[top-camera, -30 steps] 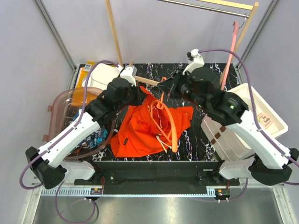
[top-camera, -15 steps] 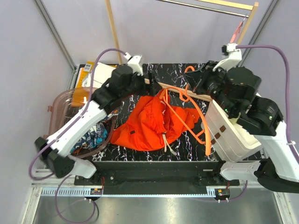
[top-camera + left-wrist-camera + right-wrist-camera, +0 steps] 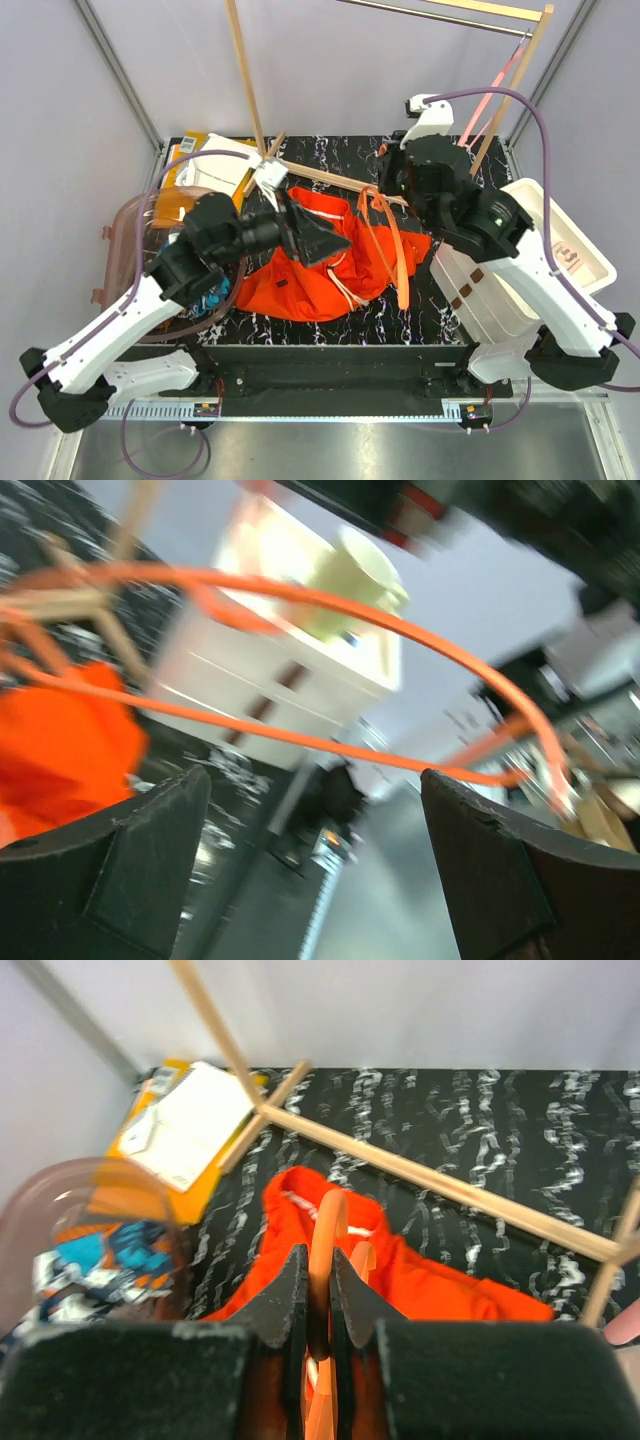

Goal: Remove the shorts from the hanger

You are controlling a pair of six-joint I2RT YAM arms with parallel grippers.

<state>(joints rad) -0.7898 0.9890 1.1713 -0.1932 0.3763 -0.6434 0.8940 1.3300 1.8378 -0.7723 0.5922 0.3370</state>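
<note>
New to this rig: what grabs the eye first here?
A bright orange pair of shorts lies heaped in the middle of the black marbled table. Just right of it, the right arm's shut jaws pinch a thin orange hanger. The left arm's jaws gape wide over the heap.

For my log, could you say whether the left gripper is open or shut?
Open: the left gripper has its fingers wide apart in its wrist view.
</note>
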